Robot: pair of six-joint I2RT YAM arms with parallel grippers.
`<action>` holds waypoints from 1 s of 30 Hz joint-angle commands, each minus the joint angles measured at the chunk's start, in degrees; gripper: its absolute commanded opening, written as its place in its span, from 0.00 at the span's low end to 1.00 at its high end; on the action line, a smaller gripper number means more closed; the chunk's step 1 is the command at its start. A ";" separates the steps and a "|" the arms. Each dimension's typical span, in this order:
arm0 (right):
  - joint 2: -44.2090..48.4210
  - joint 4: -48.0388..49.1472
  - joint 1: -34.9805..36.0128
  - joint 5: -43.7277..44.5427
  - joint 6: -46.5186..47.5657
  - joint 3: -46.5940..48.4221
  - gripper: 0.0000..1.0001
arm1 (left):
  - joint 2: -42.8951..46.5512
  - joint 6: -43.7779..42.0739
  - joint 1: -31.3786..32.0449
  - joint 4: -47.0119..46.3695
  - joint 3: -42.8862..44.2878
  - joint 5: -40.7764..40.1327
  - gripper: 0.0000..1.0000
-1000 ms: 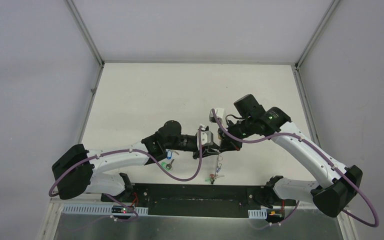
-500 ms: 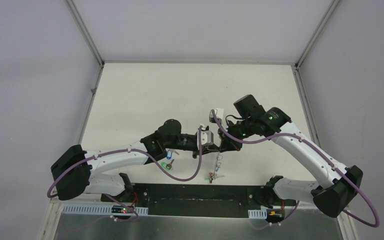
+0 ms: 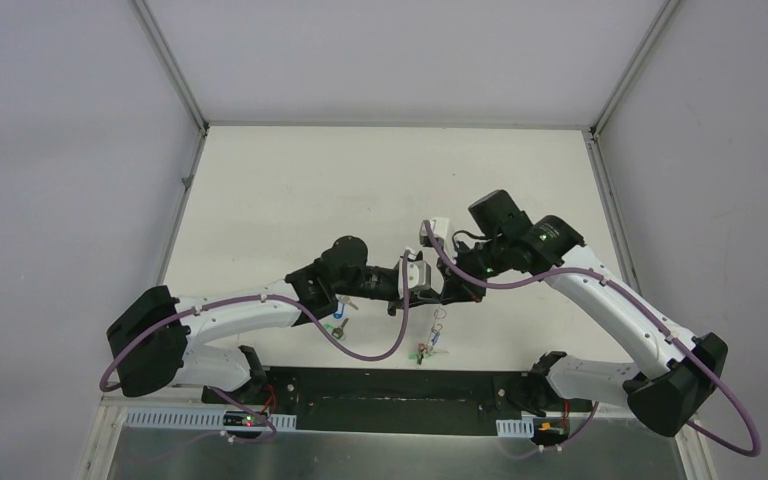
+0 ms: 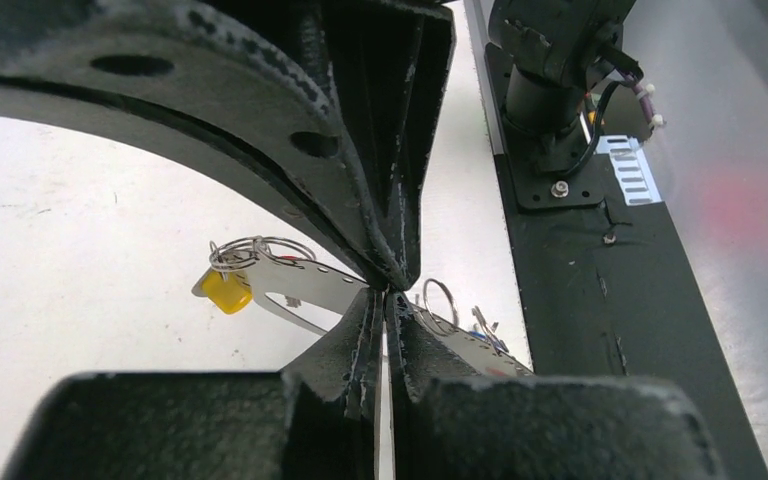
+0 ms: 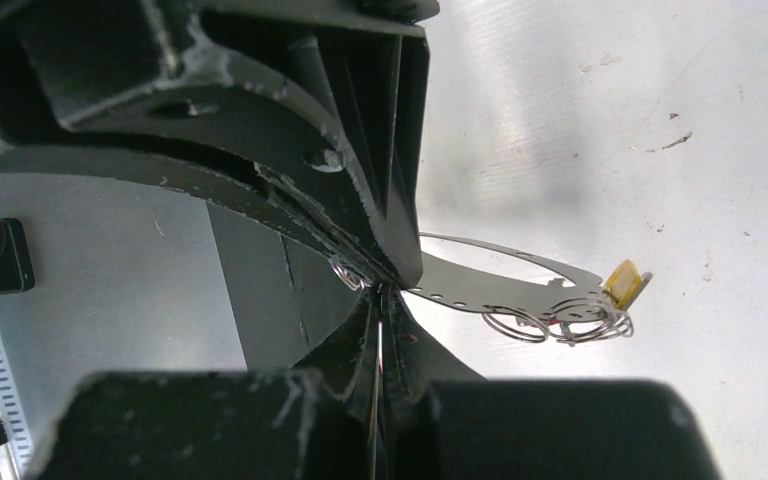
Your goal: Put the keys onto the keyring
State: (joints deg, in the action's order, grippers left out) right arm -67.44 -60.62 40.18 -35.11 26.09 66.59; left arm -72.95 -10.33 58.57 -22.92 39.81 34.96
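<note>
My left gripper (image 3: pixel 428 293) and right gripper (image 3: pixel 448 291) meet tip to tip above the table's near middle. Both are shut on the keyring (image 3: pixel 437 325), which hangs below them with coloured tags at its lower end. In the left wrist view my jaws (image 4: pixel 385 300) pinch its thin grey perforated band (image 4: pixel 300 285), which carries a yellow tag (image 4: pixel 225 291). In the right wrist view my jaws (image 5: pixel 380 300) pinch the same band (image 5: pixel 500 285), with small split rings (image 5: pixel 555 322). The blue-tagged key (image 3: pixel 340 314) and the green-tagged key (image 3: pixel 334 328) lie on the table under the left arm.
A black base plate (image 3: pixel 390 400) runs along the near edge, with a metal sheet (image 3: pixel 390 450) in front of it. The right arm's base (image 4: pixel 550 100) stands on the plate. White walls enclose the table on three sides.
The left arm has shifted slightly right and the hanging keyring has swung a little with it. The left gripper has just closed on the keyring, and the right one stays shut on it.
</note>
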 commanded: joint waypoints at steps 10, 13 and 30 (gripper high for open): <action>9.95 14.48 0.33 6.73 -2.55 -6.01 0.25 | 5.92 1.22 0.52 -9.04 -4.50 -5.63 0.00; 14.69 22.55 0.33 7.99 -6.00 -10.95 0.38 | 7.50 1.66 0.52 -14.62 -7.94 -8.22 0.00; 31.87 47.20 0.33 -0.86 -10.47 -28.25 0.47 | 8.33 4.21 0.54 -49.24 -20.02 -10.80 0.00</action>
State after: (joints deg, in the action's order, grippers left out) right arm -36.62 -20.64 40.49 -31.31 15.49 38.52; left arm -65.23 -6.83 58.59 -58.63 19.55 23.79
